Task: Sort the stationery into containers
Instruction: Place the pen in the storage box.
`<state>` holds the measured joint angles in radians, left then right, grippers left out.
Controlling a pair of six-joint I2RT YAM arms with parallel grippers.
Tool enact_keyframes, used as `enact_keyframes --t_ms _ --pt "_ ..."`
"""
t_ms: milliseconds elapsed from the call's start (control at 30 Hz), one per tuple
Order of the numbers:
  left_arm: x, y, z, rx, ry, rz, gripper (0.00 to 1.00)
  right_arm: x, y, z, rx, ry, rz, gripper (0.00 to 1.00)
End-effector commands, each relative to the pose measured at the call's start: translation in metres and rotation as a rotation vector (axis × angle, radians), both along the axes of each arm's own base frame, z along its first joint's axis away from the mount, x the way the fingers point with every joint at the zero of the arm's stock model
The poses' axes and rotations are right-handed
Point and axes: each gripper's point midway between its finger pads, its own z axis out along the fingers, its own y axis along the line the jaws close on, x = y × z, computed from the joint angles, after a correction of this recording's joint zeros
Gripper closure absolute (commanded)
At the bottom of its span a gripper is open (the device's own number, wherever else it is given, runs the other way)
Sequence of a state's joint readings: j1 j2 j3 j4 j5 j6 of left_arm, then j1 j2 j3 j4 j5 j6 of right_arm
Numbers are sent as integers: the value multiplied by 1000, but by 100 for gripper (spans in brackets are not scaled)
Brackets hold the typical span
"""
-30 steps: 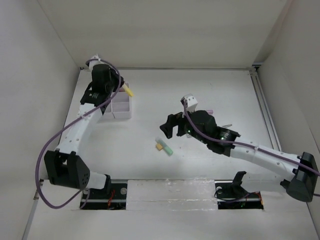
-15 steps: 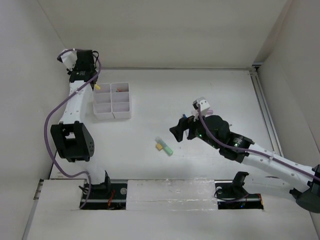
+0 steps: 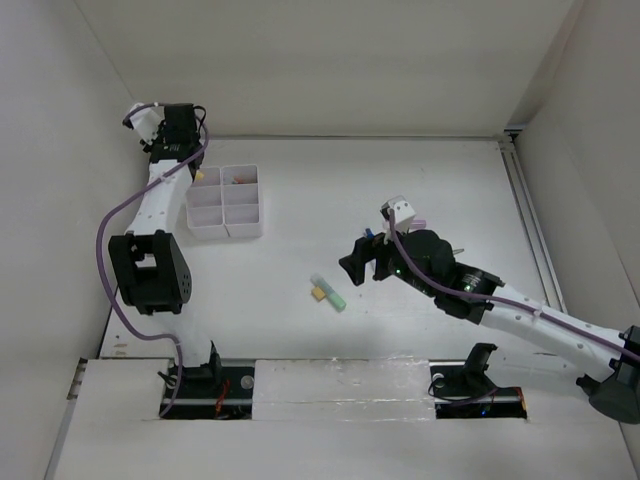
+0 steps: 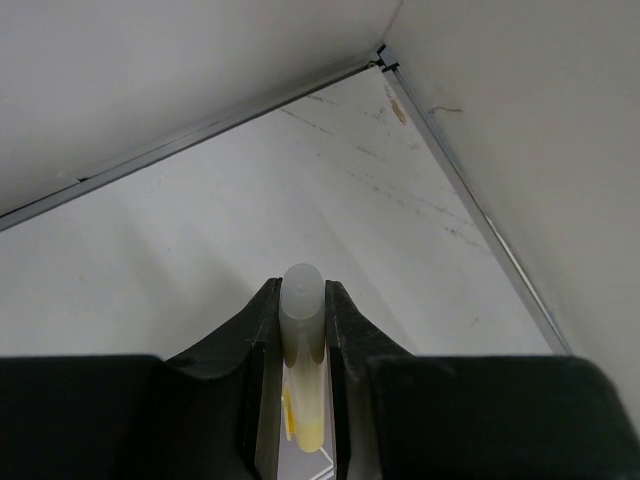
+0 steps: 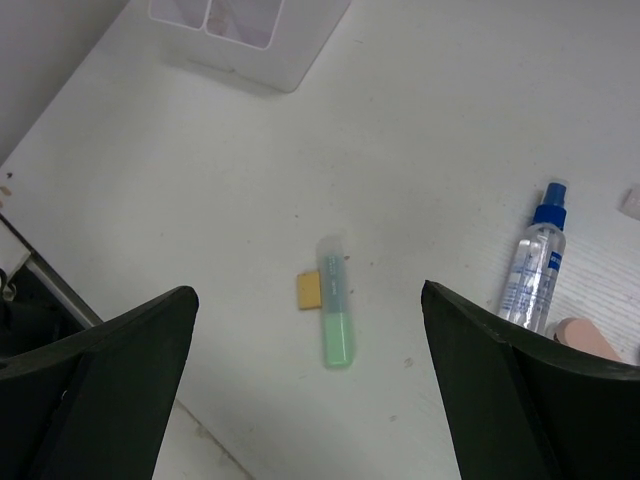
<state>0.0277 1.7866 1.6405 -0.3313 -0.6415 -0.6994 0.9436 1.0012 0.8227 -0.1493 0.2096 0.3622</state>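
Observation:
My left gripper (image 4: 301, 300) is shut on a yellow highlighter (image 4: 302, 345), clear cap outward. In the top view it (image 3: 170, 125) is raised at the back left corner, behind the white organiser tray (image 3: 225, 232). My right gripper (image 5: 308, 300) is open and empty, hovering above a green highlighter (image 5: 335, 315) and a tan eraser (image 5: 308, 290) lying side by side. Both show in the top view, the highlighter (image 3: 331, 293) just right of the eraser (image 3: 318, 294), with my right gripper (image 3: 360, 262) to their upper right. A blue-capped clear bottle (image 5: 535, 255) lies right of them.
A pink eraser (image 5: 585, 338) lies by the bottle, under my right finger. A small orange item (image 3: 238, 181) sits in a back compartment of the tray, whose corner shows in the right wrist view (image 5: 250, 40). Walls close in at the left, back and right.
My left arm swung from over the tray to the back left corner, still holding the yellow highlighter. My right gripper drew back slightly to the right.

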Motion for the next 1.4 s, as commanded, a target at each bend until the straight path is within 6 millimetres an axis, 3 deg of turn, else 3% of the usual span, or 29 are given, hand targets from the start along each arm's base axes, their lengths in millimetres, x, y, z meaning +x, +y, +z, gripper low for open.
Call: enact_keyframes --t_ms 0,100,367,400,767,900,933,1100,1267,1333,1367 --pt "6 3 4 -5 -74 36 100 2 3 17 35 -33 8 0" --pt "10 3 -2 -16 -86 44 100 3 4 14 28 -28 8 0" --pt "7 5 -43 -43 -61 90 100 3 4 14 28 -28 8 0" --pt "7 5 -38 -43 -79 90 100 3 4 14 22 -34 10 0" --pt "9 -2 -54 -85 -83 66 97 6 5 6 2 -26 13 0" --pt "8 -7 -56 -85 -73 57 68 6 5 6 2 -26 13 0" --pt "10 -7 -52 -85 -82 57 55 5 6 5 3 -24 22 0" --pt "8 -19 -33 -73 -100 31 32 7 5 2 -11 -22 25 0" --pt "0 -31 16 -103 -200 -21 22 7 4 -28 -113 54 38 0" --pt "-4 -37 35 -116 -227 -64 11 6 4 -47 -152 106 32 0" --pt "-9 -39 52 -114 -249 -80 0 5 4 -57 -163 131 26 0"
